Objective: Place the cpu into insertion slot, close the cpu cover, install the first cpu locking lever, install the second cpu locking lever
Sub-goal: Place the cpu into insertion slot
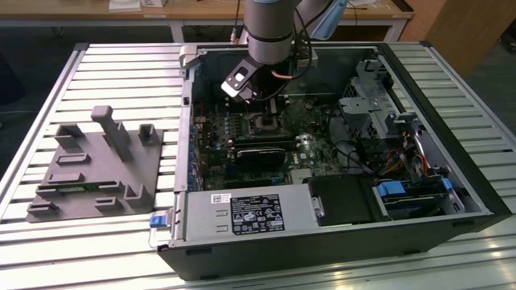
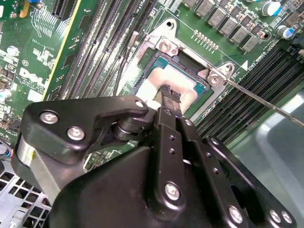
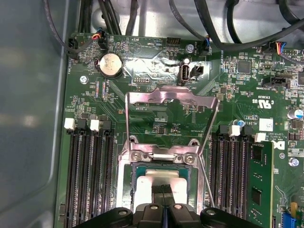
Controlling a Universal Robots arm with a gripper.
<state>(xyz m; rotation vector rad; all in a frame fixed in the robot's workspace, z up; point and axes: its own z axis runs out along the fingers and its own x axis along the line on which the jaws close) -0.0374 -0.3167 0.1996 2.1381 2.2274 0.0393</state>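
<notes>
Here the cpu is seated and the cover is not yet closed.

We see the cpu (image 2: 147,90) lying flat in the insertion slot (image 2: 175,64), with the gripper (image 2: 171,97) directly over it. Its jaws are closed tip to tip with nothing between them, and we cannot tell whether the tips rest on the metal top or hang just above it. We judge the placing step to be at its end. In the first wrist view the cpu cover (image 3: 166,99) is tipped up away from the slot, and a thin locking lever (image 2: 266,101) stands free beside it. Closing the cover, as we judge it, calls for swinging that frame down squarely over the cpu without nudging it.
</notes>
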